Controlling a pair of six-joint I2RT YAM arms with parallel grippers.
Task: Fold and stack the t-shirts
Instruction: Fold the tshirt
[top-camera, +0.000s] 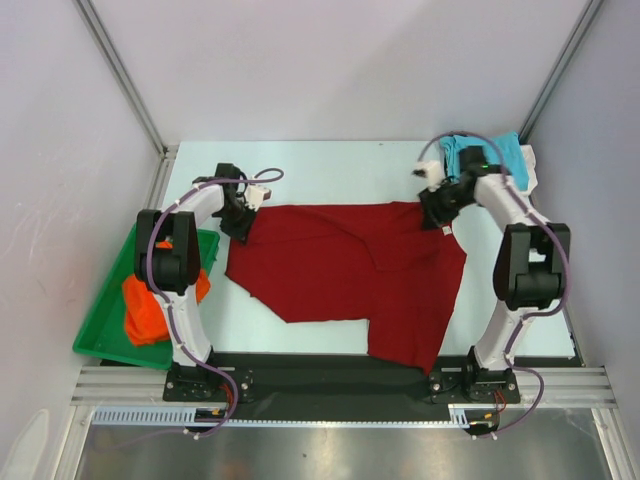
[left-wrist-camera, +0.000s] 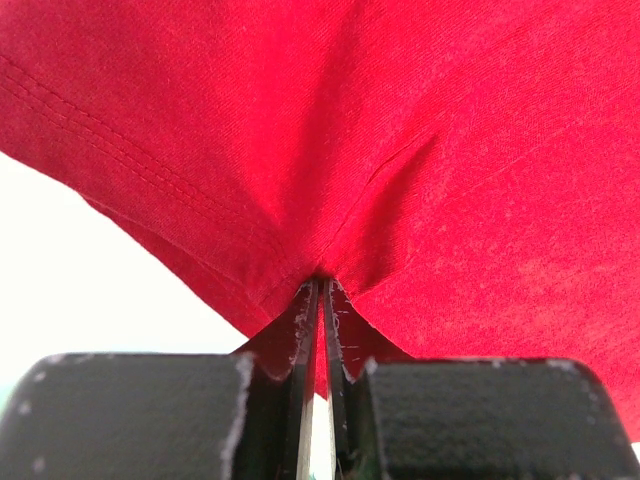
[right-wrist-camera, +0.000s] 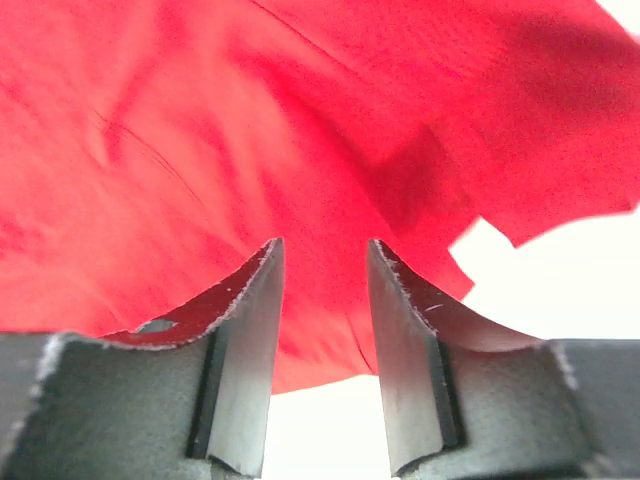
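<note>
Cloth, large: dark red t-shirt (top-camera: 350, 270), laid across the middle of the worktop (top-camera: 330, 165), one panel folded over itself, a lower section reaching toward the near edge.

Entry, left gripper (left-wrist-camera: 322, 285): jaws drawn narrow, a fold of the dark red t-shirt pinched between them at the garment's far left corner.

Entry, right gripper (right-wrist-camera: 322, 245): jaws parted with a clear gap; red cloth is seen beyond and beside the fingers but is not clamped. It is placed at the garment's far right corner.

Entry, turquoise t-shirt (top-camera: 485, 155): folded, set at the far right corner of the worktop, behind the right arm.

Entry, orange t-shirt (top-camera: 145, 310): bunched inside the green tray (top-camera: 105, 325) at the near left, partly hidden by the left arm.
</note>
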